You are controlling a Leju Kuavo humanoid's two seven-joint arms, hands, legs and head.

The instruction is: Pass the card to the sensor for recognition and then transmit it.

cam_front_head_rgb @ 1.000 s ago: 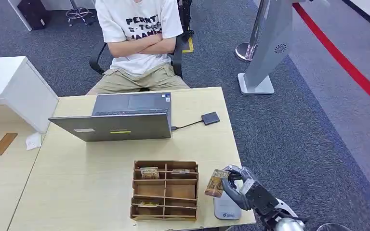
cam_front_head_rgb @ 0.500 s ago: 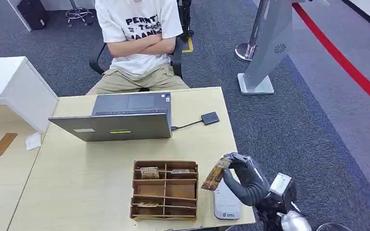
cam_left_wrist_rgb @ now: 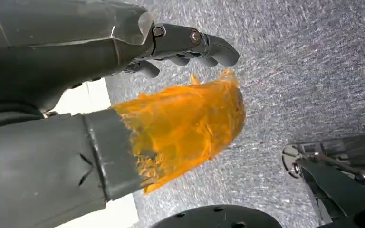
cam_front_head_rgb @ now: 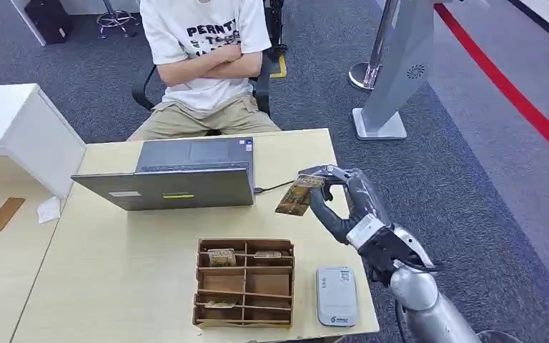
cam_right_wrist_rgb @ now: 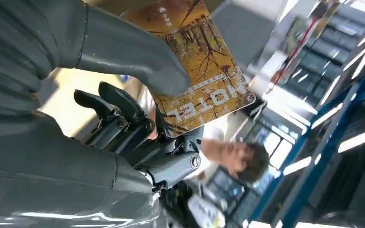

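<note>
My right hand [cam_front_head_rgb: 341, 201] is raised over the table's right side and pinches a yellow-brown hotel card [cam_front_head_rgb: 294, 196] between thumb and fingers. The card hangs tilted in the air just right of the laptop. In the right wrist view the thumb [cam_right_wrist_rgb: 138, 57] presses on the card [cam_right_wrist_rgb: 206, 66], which bears a tree picture. The grey-white card sensor [cam_front_head_rgb: 337, 296] lies flat near the table's front edge, well behind the hand and apart from the card. My left hand [cam_left_wrist_rgb: 123, 95] hangs over the carpet with nothing in it, its orange-covered thumb apart from the dark fingers [cam_left_wrist_rgb: 195, 45].
A wooden divider box [cam_front_head_rgb: 245, 282] holding several cards stands left of the sensor. The half-open laptop [cam_front_head_rgb: 179, 175] sits mid-table, a cable [cam_front_head_rgb: 271, 189] running from it. A person [cam_front_head_rgb: 207, 57] sits across the table, arms crossed. A grey kiosk stand [cam_front_head_rgb: 393, 78] is at the far right.
My right hand has lifted off the sensor and carried the card up and forward, towards the laptop and the seated person. The sensor now lies uncovered.
</note>
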